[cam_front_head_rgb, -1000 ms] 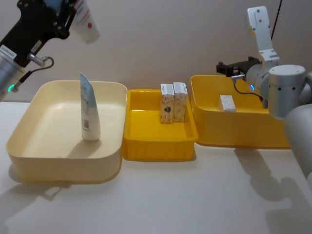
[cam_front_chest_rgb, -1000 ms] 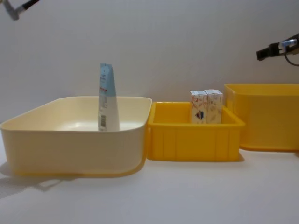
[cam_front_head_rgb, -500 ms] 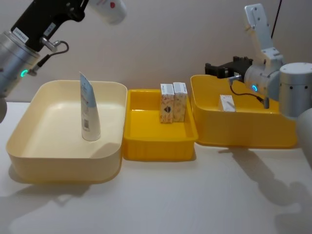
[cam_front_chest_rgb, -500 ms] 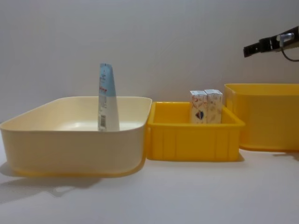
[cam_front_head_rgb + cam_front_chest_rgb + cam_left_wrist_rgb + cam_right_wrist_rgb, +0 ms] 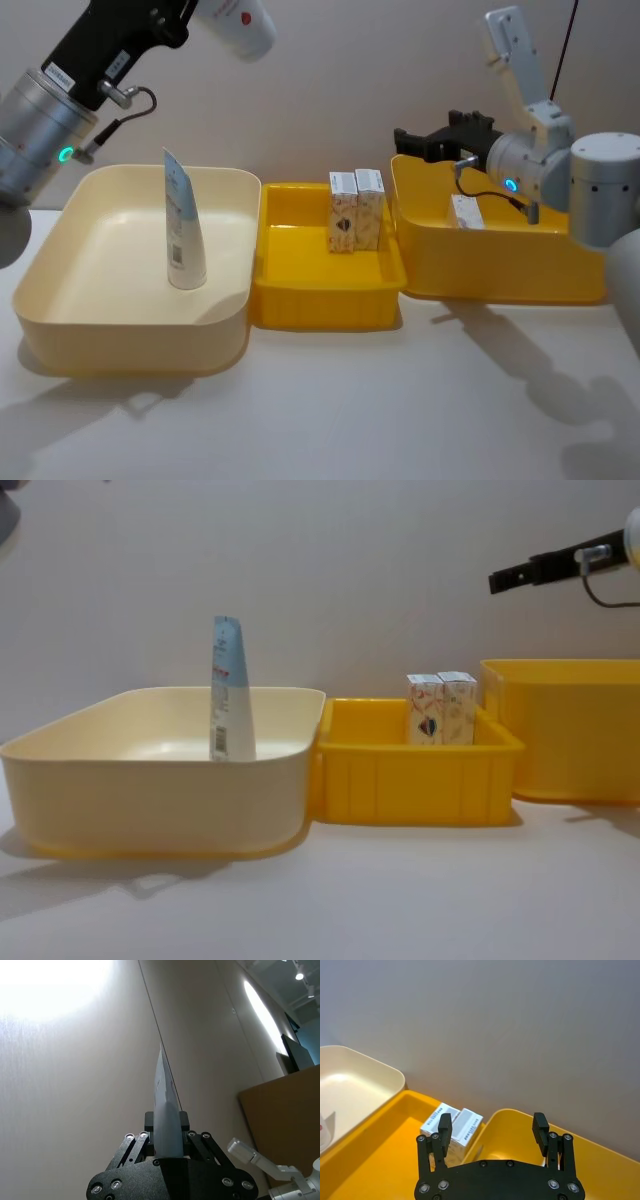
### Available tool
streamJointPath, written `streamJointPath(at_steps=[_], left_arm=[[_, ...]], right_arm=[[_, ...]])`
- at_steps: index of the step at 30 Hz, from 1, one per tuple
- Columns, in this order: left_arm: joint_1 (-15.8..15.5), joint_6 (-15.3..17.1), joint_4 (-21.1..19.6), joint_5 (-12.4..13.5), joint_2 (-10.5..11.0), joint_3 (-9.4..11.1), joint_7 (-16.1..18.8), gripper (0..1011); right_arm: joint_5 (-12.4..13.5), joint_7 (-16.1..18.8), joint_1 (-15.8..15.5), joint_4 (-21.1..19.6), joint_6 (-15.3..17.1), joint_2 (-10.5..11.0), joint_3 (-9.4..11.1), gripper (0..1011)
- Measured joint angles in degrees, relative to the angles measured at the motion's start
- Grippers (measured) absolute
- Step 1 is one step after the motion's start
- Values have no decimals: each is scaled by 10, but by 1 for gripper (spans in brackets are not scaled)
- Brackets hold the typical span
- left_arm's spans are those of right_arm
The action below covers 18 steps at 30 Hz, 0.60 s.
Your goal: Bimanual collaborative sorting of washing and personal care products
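My left gripper is raised high over the cream bin, shut on a white squeeze tube with a red mark. The left wrist view shows that tube edge-on between the fingers. A slim light-blue-and-white tube stands upright in the cream bin. Two printed cartons stand at the back of the middle yellow bin. A third carton is in the right yellow bin. My right gripper hangs open above that bin's left rim, holding nothing.
The three bins stand side by side on a white table, close to a plain wall behind. From the chest view the right gripper is well above the bin walls. Bare table lies in front of the bins.
The left arm has carried the held tube to the right, high over the cream bin. The open right gripper has moved left above the right yellow bin, toward the middle bin.
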Motion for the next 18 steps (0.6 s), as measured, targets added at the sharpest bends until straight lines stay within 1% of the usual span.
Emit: streamJointPath(at_steps=[5,6,7,13,16,18], left_arm=[[5,21,0,-1,0,3,23,259],[5,23,1,-1,0,4,26,259],[5,26,2,-1,0,4,29,259],[5,41,12,-1,-3,8,48,258],[3,46,19,0,-6,10,55,259],[2,48,21,0,-7,10,57,259]], right_arm=[[3,13,-4,-5,-23,-1,-7,1001],[4,19,-6,-6,-32,-1,-10,1001],[4,19,-6,-6,-32,-1,-10,1001],[6,46,-11,-11,-68,3,-24,1001],[7,66,-13,-14,-94,7,-34,1001],[7,74,-14,-15,-103,9,-39,1001]])
